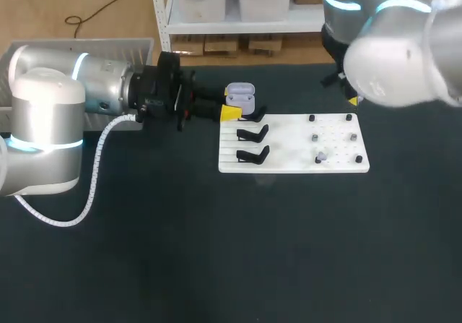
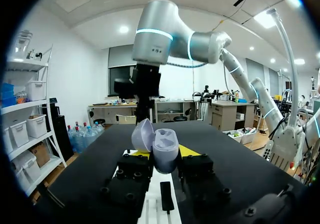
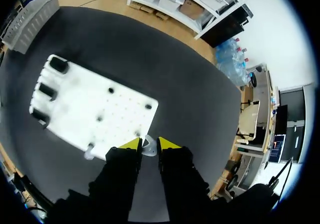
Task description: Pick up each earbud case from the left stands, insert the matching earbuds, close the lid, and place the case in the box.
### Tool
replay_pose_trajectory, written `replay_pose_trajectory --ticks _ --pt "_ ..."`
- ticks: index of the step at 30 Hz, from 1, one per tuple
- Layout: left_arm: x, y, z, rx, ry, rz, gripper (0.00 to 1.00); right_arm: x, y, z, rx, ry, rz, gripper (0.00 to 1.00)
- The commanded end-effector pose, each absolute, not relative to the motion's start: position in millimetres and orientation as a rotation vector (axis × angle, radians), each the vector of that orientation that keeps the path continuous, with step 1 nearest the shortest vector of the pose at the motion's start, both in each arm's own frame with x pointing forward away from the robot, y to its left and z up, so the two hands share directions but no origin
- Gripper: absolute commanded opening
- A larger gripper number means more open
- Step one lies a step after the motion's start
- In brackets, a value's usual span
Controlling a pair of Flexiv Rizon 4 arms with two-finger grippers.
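Left pincer (image 2: 164,153) clenched on the earbud case (image 2: 166,146), case upright between my fingers, lid (image 2: 142,135) swung open to one side; right pincer (image 3: 149,145) clamped on a small pale earbud (image 3: 148,150) right at the tips; white board (image 3: 95,108) ahead of and below the right pincer; case not in that view. Risks, my judgement: earbud is tiny and pinched at the very tips, could twist or pop out on approach; if it comes in tilted or to the wrong socket it jams or shoves the case askew in my left grip; open lid could snag the right fingers.
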State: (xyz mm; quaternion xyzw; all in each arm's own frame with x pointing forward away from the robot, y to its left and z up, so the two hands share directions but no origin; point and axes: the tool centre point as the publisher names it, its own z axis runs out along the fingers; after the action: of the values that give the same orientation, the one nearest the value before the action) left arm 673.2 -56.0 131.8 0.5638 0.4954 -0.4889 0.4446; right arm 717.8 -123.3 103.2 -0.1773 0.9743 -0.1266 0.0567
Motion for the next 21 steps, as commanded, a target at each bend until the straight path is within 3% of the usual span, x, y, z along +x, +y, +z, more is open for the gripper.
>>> replay_pose_trajectory --ticks 1,21 --pt "674 -56 132 1.398 1.228 -1.212 0.0 695 -106 146 -0.515 2.973 -0.376 0.0" --pt "674 -56 132 1.398 1.228 -1.212 0.0 662 -85 171 -0.453 2.934 -0.258 0.0"
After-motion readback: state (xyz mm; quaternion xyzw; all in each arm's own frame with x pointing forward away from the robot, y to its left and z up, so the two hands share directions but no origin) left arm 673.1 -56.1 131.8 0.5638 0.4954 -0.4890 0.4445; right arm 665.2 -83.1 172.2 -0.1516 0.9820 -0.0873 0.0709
